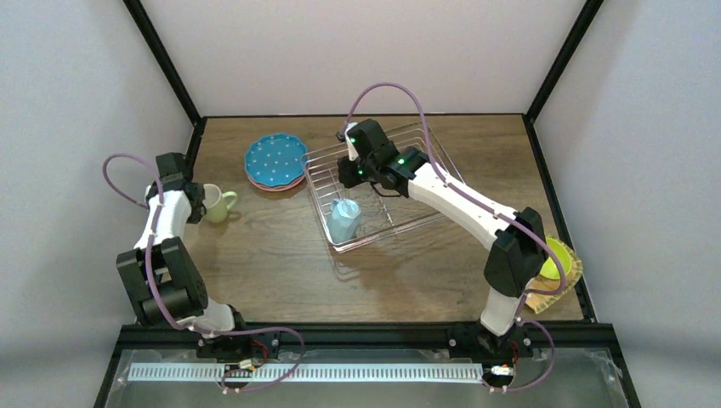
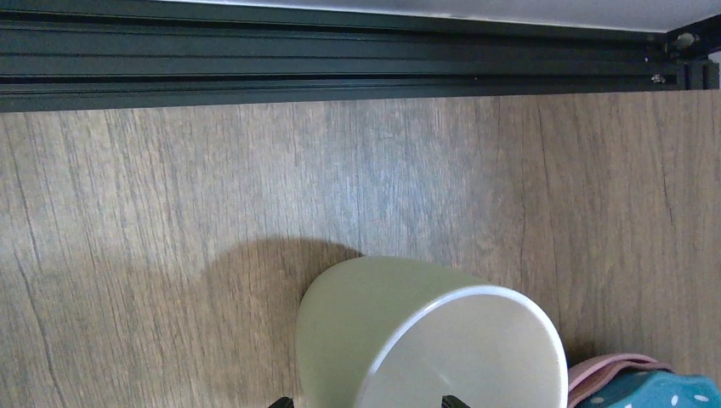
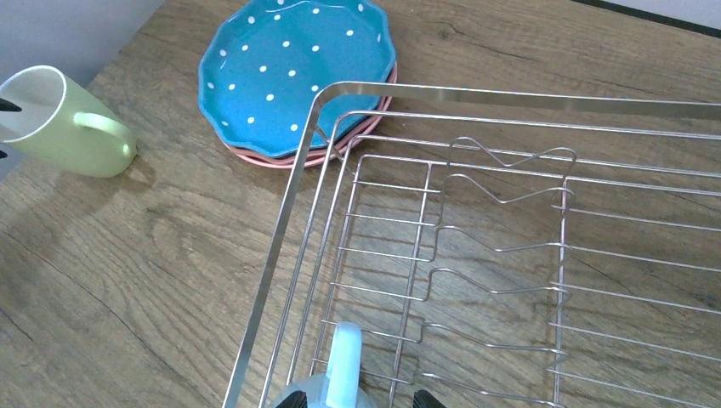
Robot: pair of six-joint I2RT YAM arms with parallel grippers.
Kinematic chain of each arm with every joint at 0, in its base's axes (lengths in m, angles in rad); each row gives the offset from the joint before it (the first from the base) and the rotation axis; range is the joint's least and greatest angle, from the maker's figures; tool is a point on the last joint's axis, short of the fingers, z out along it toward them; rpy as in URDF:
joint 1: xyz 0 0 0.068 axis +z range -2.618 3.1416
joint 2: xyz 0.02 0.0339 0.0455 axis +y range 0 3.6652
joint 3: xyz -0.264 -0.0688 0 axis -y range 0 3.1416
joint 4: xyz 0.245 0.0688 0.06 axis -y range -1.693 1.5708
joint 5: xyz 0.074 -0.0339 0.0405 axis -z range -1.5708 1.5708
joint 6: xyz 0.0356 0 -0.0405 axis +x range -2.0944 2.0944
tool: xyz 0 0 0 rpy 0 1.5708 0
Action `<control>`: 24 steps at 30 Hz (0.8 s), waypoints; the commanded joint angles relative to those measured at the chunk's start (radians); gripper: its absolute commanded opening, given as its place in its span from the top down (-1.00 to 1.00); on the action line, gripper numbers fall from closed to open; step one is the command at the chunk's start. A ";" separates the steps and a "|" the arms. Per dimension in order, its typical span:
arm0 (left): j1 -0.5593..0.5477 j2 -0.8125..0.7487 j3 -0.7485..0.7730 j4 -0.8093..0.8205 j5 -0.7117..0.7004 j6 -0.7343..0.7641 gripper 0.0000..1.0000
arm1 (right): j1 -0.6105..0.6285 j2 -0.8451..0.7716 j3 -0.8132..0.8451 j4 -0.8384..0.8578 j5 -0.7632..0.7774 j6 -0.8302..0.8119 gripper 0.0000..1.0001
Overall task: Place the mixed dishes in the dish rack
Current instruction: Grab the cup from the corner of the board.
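The wire dish rack [image 1: 319,200] stands mid-table. In its near corner sits a light blue mug [image 1: 344,219]. My right gripper [image 1: 347,177] hovers over the rack, open. In the right wrist view the mug's handle [image 3: 344,361] shows between the fingertips, and the right fingertip [image 3: 425,399] stands apart from the mug. A pale green mug [image 1: 219,204] stands at the left. My left gripper [image 1: 200,204] is wide open at it, and its tips straddle the near side of the mug [image 2: 408,340]. A blue dotted plate [image 1: 275,160] lies on a pink plate [image 1: 276,184] left of the rack.
A lime bowl [image 1: 554,255] rests on a woven tan plate [image 1: 561,285] at the table's right edge, behind my right arm's elbow. A black frame rail [image 2: 340,68] runs along the table edge beyond the green mug.
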 commanded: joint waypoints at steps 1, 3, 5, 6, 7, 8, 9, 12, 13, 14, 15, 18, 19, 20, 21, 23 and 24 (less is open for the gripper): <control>0.004 0.015 0.022 0.008 0.020 0.037 -0.99 | -0.004 0.020 0.018 0.017 0.002 -0.005 -0.42; 0.004 0.021 0.021 0.007 0.024 0.037 -0.99 | -0.004 0.020 0.016 0.018 0.003 -0.004 -0.42; 0.004 0.028 0.021 0.006 0.026 0.038 -0.99 | -0.004 0.019 0.017 0.018 0.003 -0.006 -0.42; 0.004 0.032 0.018 0.006 0.026 0.038 -0.99 | -0.004 0.019 0.017 0.017 0.004 -0.007 -0.42; 0.004 0.037 0.016 0.007 0.026 0.040 -0.99 | -0.004 0.019 0.016 0.014 0.005 -0.007 -0.42; 0.004 0.041 0.012 0.007 0.026 0.039 -0.99 | -0.005 0.020 0.017 0.014 0.006 -0.009 -0.42; 0.004 0.045 0.006 0.009 0.027 0.038 -0.99 | -0.006 0.020 0.017 0.013 0.006 -0.011 -0.42; 0.004 0.053 -0.019 0.025 0.035 0.034 -0.97 | -0.007 0.020 0.013 0.009 0.008 -0.011 -0.42; 0.004 0.056 -0.028 0.036 0.040 0.032 -0.94 | -0.007 0.019 0.010 0.007 0.009 -0.011 -0.42; 0.003 0.059 -0.036 0.044 0.043 0.030 -0.89 | -0.008 0.018 0.010 0.007 0.009 -0.012 -0.42; 0.004 0.063 -0.044 0.053 0.049 0.029 -0.81 | -0.009 0.018 0.011 0.006 0.009 -0.012 -0.42; 0.004 0.082 -0.053 0.076 0.070 0.028 -0.38 | -0.008 0.016 0.012 0.000 0.012 -0.014 -0.42; 0.004 0.091 -0.052 0.076 0.073 0.028 -0.18 | -0.009 0.016 0.012 -0.001 0.011 -0.014 -0.42; 0.003 0.098 -0.051 0.077 0.077 0.027 -0.05 | -0.009 0.015 0.012 -0.002 0.012 -0.013 -0.42; 0.004 0.104 -0.050 0.077 0.080 0.026 0.04 | -0.009 0.014 0.014 -0.004 0.012 -0.013 -0.42; 0.004 0.112 -0.053 0.077 0.086 0.026 0.21 | -0.009 0.012 0.014 -0.009 0.016 -0.014 -0.42; 0.004 0.113 -0.052 0.074 0.087 0.026 0.30 | -0.008 0.011 0.013 -0.011 0.020 -0.015 -0.42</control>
